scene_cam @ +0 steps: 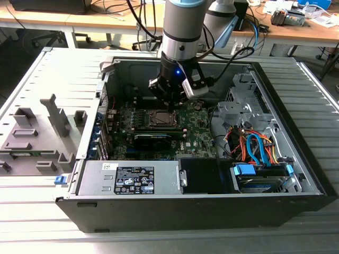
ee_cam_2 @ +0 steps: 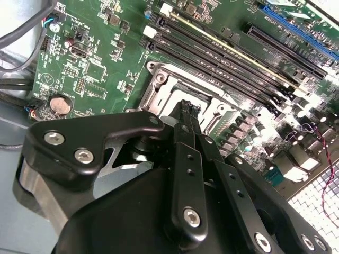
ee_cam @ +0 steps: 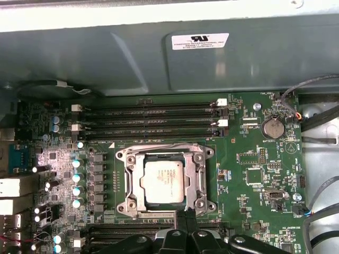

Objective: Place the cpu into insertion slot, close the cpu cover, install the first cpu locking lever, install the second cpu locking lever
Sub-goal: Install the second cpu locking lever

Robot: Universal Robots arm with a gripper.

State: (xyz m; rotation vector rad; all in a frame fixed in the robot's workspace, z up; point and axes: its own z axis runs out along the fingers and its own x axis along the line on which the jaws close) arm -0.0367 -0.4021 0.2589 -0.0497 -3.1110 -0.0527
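Cpu seated in insertion slot, cpu cover down. Pincer clenched, empty, tips just beside socket edge. Judged: lever step in hand; calls for precise hooking.

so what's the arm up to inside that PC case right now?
The arm has its gripper down inside the open computer case, right at the edge of the processor socket on the green motherboard. The chip already sits in the socket, and the metal cover frame lies flat around it, the chip's silvery top showing through its window. The gripper's tips are close together at the frame's edge; they hold nothing.
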